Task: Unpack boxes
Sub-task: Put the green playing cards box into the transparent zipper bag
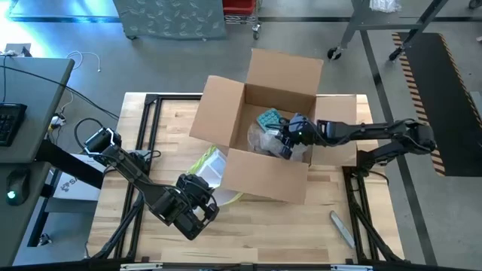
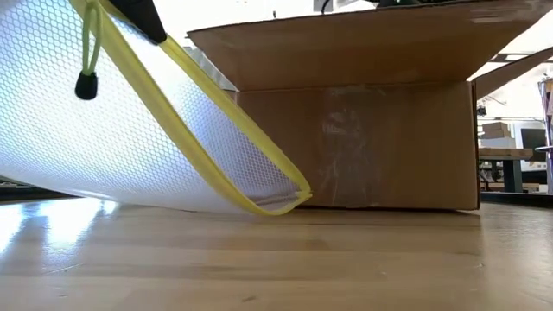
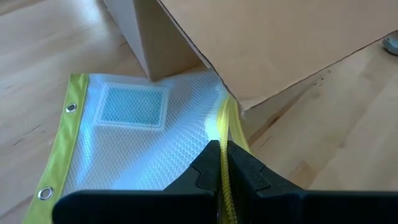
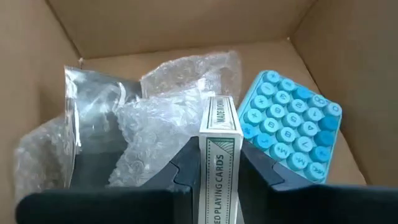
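Reaching inside the open box [image 1: 263,162] mid-table, the right gripper [image 4: 219,168] has clamped its jaws on an upright card deck [image 4: 219,155] (left gripper [image 3: 222,180] pinches the yellow-edged sleeve [image 3: 134,134] alongside).

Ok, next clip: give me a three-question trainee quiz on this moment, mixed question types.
1. True or false: the right gripper is inside the cardboard box, shut on a pack of playing cards.
2. What does the left gripper pinch?
A. the box's flap
B. the yellow edge of the clear mesh pouch
C. the bubble wrap
3. Fill in: beside the cards in the box lies a blue ____ with round keys.

Key:
1. True.
2. B; the pouch sits outside the box, against its side.
3. Keypad; it looks like a calculator, but what it is exactly cannot be told.
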You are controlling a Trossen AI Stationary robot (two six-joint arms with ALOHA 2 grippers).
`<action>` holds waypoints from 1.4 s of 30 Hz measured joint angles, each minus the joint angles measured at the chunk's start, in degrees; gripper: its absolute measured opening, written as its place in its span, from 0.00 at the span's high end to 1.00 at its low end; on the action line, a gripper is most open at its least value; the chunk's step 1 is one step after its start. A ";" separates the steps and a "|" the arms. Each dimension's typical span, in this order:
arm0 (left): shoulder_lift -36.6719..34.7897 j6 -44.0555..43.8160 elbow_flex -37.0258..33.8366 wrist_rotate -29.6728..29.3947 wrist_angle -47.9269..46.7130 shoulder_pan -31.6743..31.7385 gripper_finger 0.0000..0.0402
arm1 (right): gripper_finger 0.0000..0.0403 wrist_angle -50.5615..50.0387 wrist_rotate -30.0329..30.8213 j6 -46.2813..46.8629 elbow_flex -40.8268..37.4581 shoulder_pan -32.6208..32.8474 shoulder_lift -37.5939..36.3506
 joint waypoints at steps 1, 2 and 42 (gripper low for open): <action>0.00 0.02 0.00 0.06 0.06 0.00 1.00 | 0.88 -0.04 -0.37 -0.80 0.01 -0.06 -0.03; 0.00 0.04 0.00 0.09 0.06 0.00 1.00 | 0.88 -0.48 -0.33 -1.51 0.22 -0.08 -0.17; -0.06 -4.75 0.00 -3.28 1.91 -4.25 1.00 | 0.87 29.53 5.03 -19.64 13.71 41.50 10.65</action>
